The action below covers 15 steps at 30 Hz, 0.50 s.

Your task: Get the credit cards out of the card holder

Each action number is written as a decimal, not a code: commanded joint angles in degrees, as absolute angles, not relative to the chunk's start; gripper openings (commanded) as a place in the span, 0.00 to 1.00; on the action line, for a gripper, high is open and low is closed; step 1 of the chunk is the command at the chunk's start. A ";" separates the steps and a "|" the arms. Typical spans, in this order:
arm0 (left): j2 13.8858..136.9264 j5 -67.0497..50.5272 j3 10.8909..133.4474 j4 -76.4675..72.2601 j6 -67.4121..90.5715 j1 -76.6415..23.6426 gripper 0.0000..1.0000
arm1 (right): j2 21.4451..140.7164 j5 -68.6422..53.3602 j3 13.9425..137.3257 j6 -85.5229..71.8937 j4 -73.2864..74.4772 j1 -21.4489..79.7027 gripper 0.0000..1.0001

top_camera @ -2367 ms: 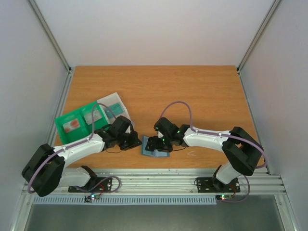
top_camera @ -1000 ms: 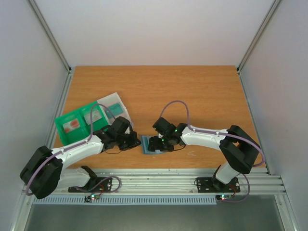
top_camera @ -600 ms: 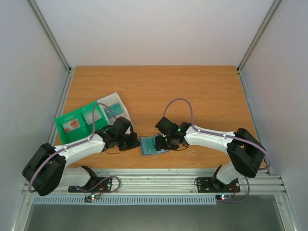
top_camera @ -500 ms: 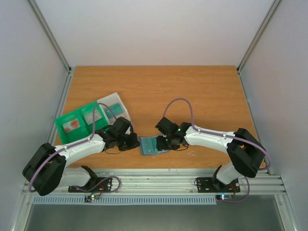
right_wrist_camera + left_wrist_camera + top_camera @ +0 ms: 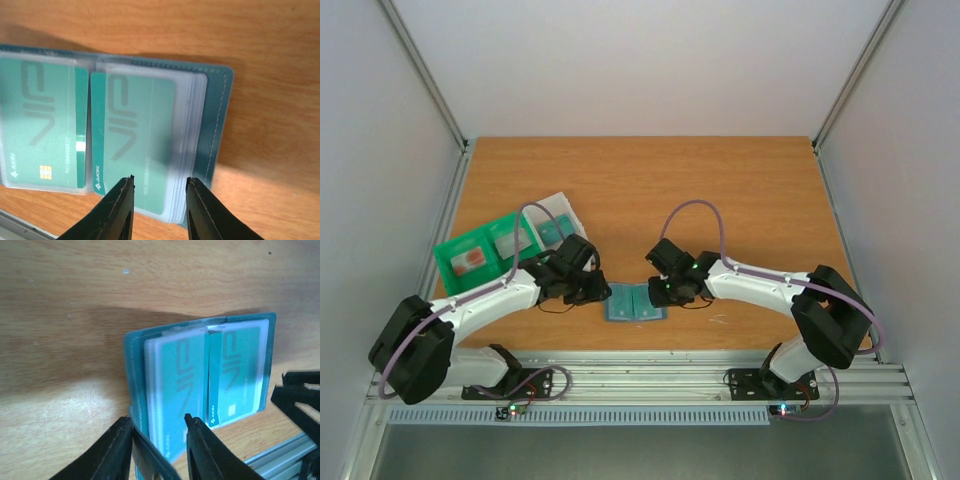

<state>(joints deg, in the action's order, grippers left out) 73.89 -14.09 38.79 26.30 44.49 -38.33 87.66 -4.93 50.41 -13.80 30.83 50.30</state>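
The card holder (image 5: 634, 303) lies spread open flat on the table near the front edge, its slate-blue cover (image 5: 131, 370) edging clear sleeves. Teal credit cards (image 5: 235, 375) sit inside the sleeves, one per page (image 5: 135, 130), with more sleeves stacked beneath. My left gripper (image 5: 603, 293) is at the holder's left edge, open, its fingers (image 5: 158, 419) straddling the left page's lower corner. At the right page, my right gripper (image 5: 658, 292) is open too, its tips (image 5: 160, 178) straddling the lower edge of the sleeve stack without pinching it. The cover (image 5: 220, 115) rests on the wood.
A green plastic tray (image 5: 480, 255) holding cards and a clear whitish tray (image 5: 555, 220) lie on the table behind the left arm. The metal rail (image 5: 640, 378) runs just in front of the holder. Grey walls enclose the table on three sides.
The holder, already open earlier, still lies spread open flat. My left gripper has gone from shut to open, and the right jaws have narrowed.
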 commanded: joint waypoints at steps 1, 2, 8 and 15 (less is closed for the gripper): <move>71.40 -14.98 39.99 25.25 45.29 -38.48 0.35 | 87.32 -8.05 50.21 -12.74 26.83 47.57 0.28; 71.21 -15.66 39.65 24.11 45.69 -38.49 0.36 | 87.70 -9.09 50.19 -12.82 26.15 47.15 0.27; 73.00 -20.95 37.15 15.36 48.52 -38.61 0.38 | 90.00 -10.81 50.33 -12.78 24.35 46.07 0.24; 75.12 -22.43 37.15 12.25 48.31 -39.08 0.39 | 91.78 -10.17 49.10 -13.08 23.29 45.74 0.19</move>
<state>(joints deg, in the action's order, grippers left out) 73.58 -20.29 37.76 17.87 47.99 -38.65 90.87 -10.20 50.30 -13.32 24.77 46.06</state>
